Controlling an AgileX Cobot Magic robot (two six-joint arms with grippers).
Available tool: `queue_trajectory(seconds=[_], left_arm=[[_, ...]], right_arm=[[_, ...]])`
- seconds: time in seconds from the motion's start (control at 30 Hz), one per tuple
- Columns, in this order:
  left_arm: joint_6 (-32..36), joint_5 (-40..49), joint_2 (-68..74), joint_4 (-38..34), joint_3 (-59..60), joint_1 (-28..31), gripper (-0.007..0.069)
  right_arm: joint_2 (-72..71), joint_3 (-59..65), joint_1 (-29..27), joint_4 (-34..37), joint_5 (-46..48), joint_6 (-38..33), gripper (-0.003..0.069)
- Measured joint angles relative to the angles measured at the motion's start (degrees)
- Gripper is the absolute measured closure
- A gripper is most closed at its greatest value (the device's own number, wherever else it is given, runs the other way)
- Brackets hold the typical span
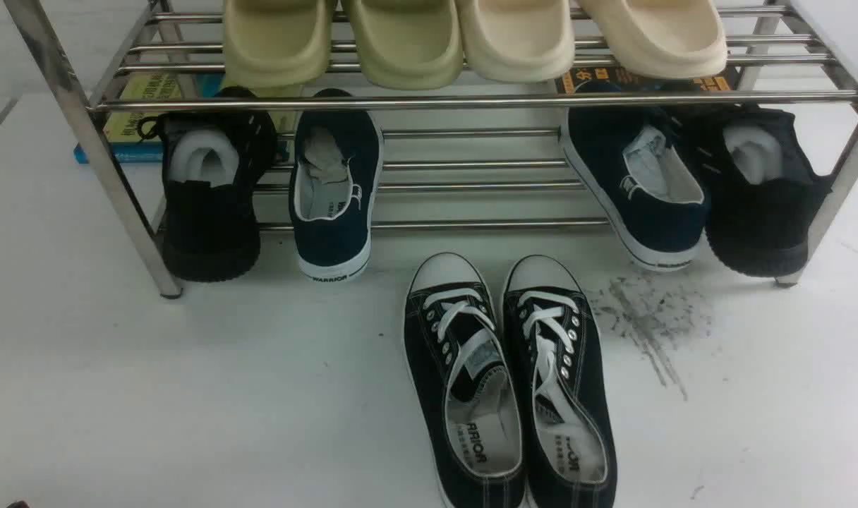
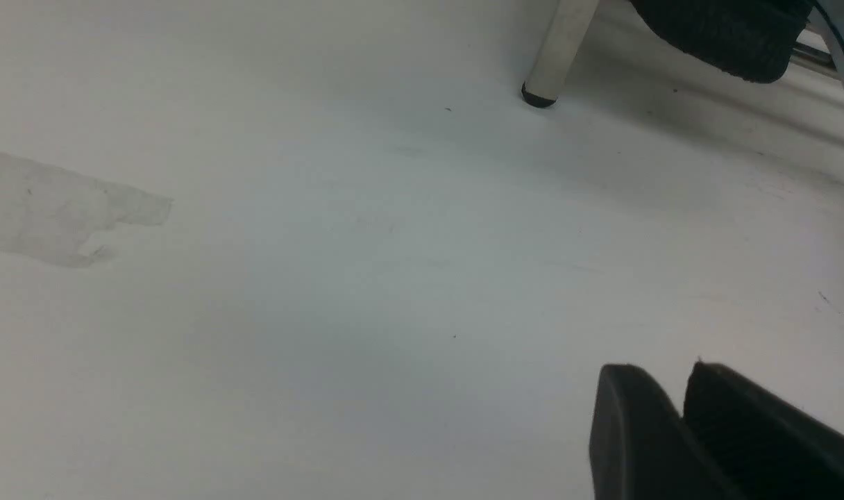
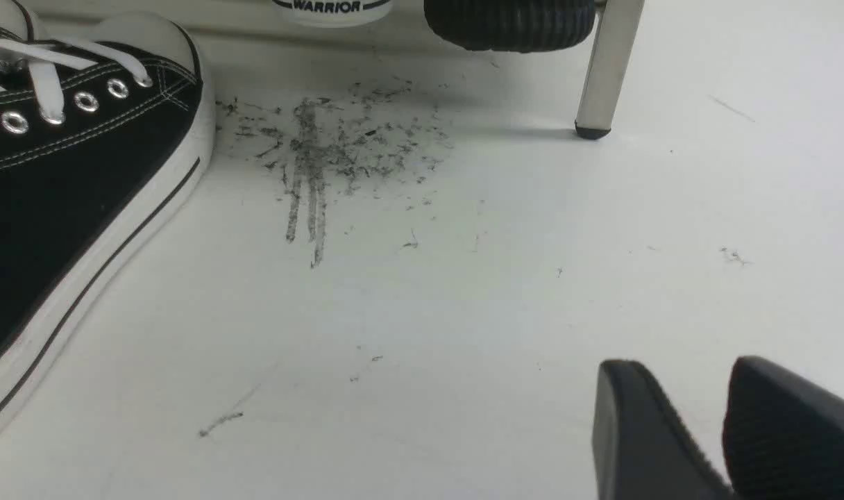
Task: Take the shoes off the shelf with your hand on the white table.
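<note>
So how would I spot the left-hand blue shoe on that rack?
Find the chrome shoe rack and look at its lower tier. Second from the left sits the navy slip-on, heel towards us. Unlike the all-black shoe beside it, its white sole reads WARRIOR.

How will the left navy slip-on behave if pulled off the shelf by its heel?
Left navy slip-on: canvas upper looks soft, so the collar likely buckles when pinched. Rubber sole should grip the shelf rods, probably dragging rather than sliding. Thin, low-cut: probably light.
</note>
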Motion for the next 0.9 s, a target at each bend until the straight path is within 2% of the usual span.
queue_trajectory(seconds=[0.9], left_arm=[[0.0, 0.0, 0.0, 0.06, 0.0, 0.0, 0.0462]], right_arm=[[0.0, 0.0, 0.0, 0.0, 0.0, 0.0, 0.0421]])
